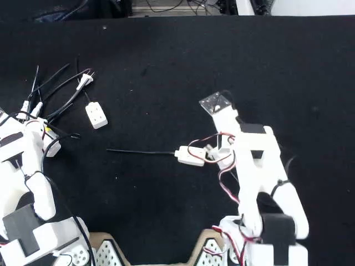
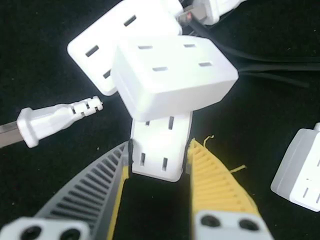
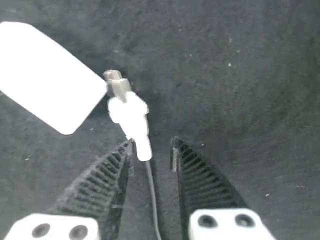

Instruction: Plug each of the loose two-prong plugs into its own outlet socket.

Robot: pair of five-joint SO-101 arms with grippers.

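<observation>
In the left wrist view my left gripper (image 2: 160,150) is shut on a white outlet block (image 2: 160,137), its grey and yellow fingers pressed against both sides. More white outlet blocks (image 2: 170,70) are piled just beyond it, and a loose white plug (image 2: 55,119) lies beside them. My right gripper (image 3: 151,146) is open, with the tail of a white two-prong plug (image 3: 129,117) between its fingertips and the cable running back between the fingers. The prongs point past a white outlet block (image 3: 50,75) close on their left. From above, this block (image 1: 189,157) lies mid-table beside the right gripper (image 1: 213,148).
A separate outlet block (image 1: 96,115) and a plug (image 1: 84,81) lie at the left, among several black cables (image 1: 61,91). A thin black cable (image 1: 138,151) runs left from the middle block. Another outlet block (image 2: 300,170) lies near the left gripper. The far table is bare black cloth.
</observation>
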